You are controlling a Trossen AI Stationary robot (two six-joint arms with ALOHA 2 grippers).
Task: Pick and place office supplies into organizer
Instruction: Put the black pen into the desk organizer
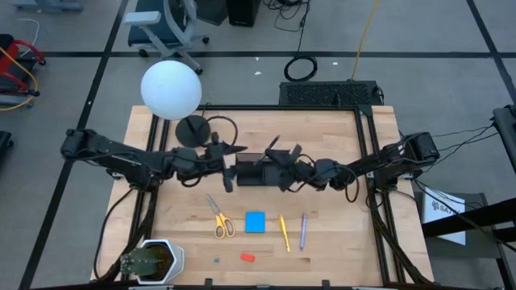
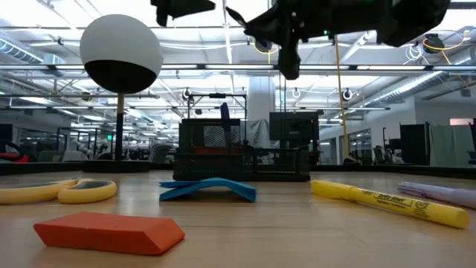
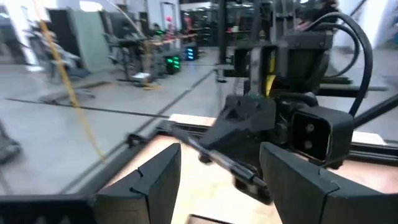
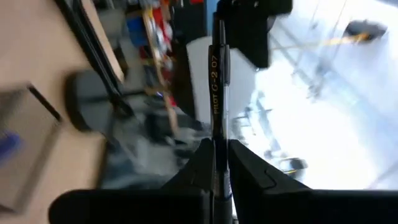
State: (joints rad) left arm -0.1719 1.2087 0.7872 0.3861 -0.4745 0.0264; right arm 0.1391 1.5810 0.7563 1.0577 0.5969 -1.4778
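My right gripper [image 4: 214,155] is clamped on a dark pen [image 4: 216,93], held above the organizer [image 1: 250,171] at table centre. Best to tip the pen upright over a compartment before letting go. My left gripper [image 3: 217,180] is partly open and empty, just left of the pen.

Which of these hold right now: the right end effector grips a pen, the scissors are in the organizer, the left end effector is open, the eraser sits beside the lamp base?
1. The right end effector is shut on a dark pen. True.
2. The scissors are in the organizer. False: they lie on the table, near the blue note pad.
3. The left end effector is open and empty. True.
4. The red eraser sits beside the lamp base. False: it lies at the opposite table edge.
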